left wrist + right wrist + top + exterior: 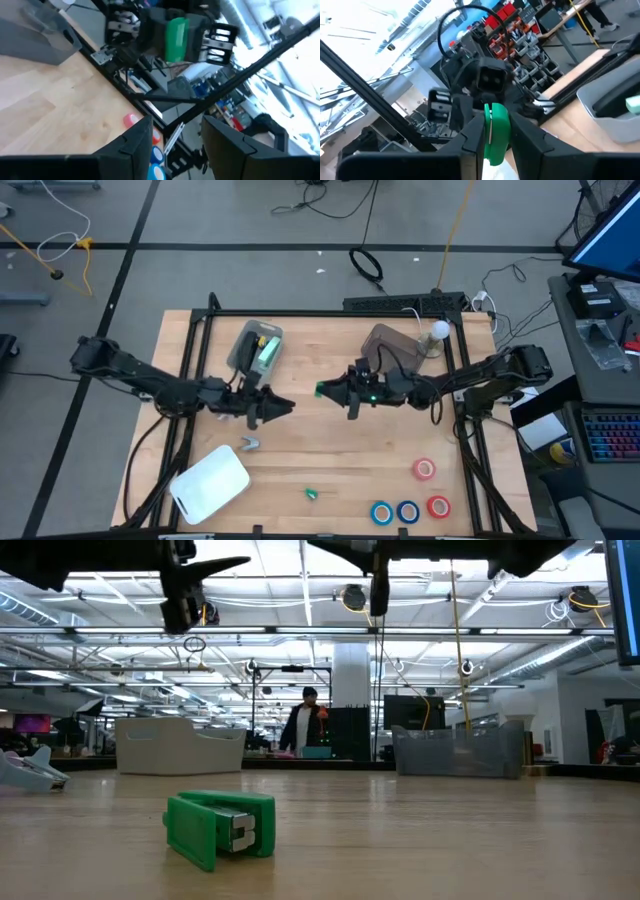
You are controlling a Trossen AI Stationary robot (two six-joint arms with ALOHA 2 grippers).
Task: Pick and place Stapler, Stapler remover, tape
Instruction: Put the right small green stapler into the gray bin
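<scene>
The right gripper [323,391] is clamped on a small green stapler [496,132], its two dark fingers [470,142] pressing the piece from both sides, and it holds it in the air above the middle of the table [330,455]. Facing it from close by, the left gripper [284,406] hangs with its fingers [135,145] parted and nothing between them. Behind the left gripper stands a grey bin [255,346] with green items inside; behind the right arm stands a second, darker bin [392,345]. Toward the front edge, a second small green piece [220,828] lies alone on the wood, and a pale stapler remover [250,444] lies just beside a white tray [210,483] at the front left. The tape [424,470] sits at the front right: one red roll apart, and nearer the edge two blue rolls [394,512] with another red one [438,506] in a row.
</scene>
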